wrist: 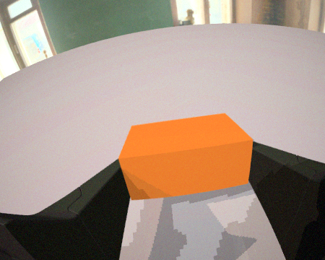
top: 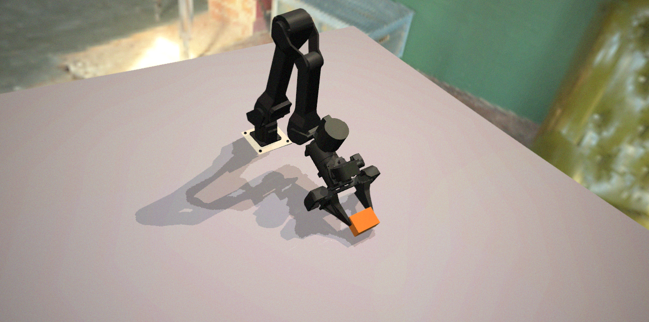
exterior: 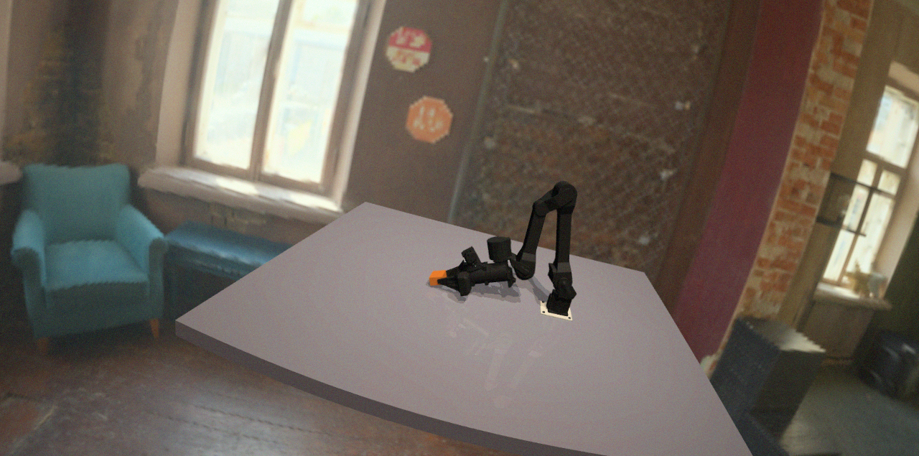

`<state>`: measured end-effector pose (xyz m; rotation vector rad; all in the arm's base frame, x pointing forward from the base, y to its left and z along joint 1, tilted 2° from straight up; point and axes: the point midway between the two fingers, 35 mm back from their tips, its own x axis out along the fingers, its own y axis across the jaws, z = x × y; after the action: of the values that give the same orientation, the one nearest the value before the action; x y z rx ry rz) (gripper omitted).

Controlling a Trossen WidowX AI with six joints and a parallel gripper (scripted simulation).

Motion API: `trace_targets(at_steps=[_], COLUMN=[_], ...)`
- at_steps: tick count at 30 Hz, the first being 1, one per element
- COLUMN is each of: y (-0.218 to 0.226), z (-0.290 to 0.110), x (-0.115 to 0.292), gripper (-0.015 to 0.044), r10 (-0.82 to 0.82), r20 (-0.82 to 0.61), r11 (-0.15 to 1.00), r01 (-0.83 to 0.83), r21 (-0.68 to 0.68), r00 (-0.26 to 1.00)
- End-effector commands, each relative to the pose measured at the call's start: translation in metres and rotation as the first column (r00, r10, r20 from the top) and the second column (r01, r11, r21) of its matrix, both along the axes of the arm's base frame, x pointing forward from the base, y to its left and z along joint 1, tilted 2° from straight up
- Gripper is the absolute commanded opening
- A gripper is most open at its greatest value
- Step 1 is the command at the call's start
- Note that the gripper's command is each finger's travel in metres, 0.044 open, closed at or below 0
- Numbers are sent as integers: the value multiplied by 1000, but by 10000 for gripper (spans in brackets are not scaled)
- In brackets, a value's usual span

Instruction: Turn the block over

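Reading from the left of the top view, the arm's white base plate (top: 283, 142) lies on the pale grey table (top: 113, 252), and the black arm (top: 302, 88) rises from it, folds at a high elbow and drops steeply toward the right. Its gripper (top: 359, 212) is clenched on the orange block (top: 363, 221), one dark finger pressed against each short end. The block is a plain, uniformly orange box, longer than it is tall, with sharp edges and flat matte faces (no marking shows on any face that the views catch). In the wrist view the block (wrist: 187, 156) fills the gap between the fingers, its lighter face turned up and a slightly darker face toward the camera, with a small shaded patch at its lower left corner. From the exterior view the gripper (exterior: 446, 278) lies nearly level and very low over the table, the block (exterior: 437, 277) at its tip; whether the block touches the surface cannot be told.
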<state>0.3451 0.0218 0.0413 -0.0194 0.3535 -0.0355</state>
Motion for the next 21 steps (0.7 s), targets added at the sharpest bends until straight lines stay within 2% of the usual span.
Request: trace_targets(at_steps=[1,2,18,19,21], y=[-1,-1,-1,-1,-1], z=[1,1,1,1,1], x=[0,0,0,0,0], gripper=[0,0,420,440,440], r10=[-2,-2,-2,-2,-2], r20=[4,4,4,4,4], r11=[1000,1000,1000,1000,1000], r01=[2,2,2,2,2], r21=[-5,-5,-5,-5,-5], r00=[1000,1000,1000,1000,1000])
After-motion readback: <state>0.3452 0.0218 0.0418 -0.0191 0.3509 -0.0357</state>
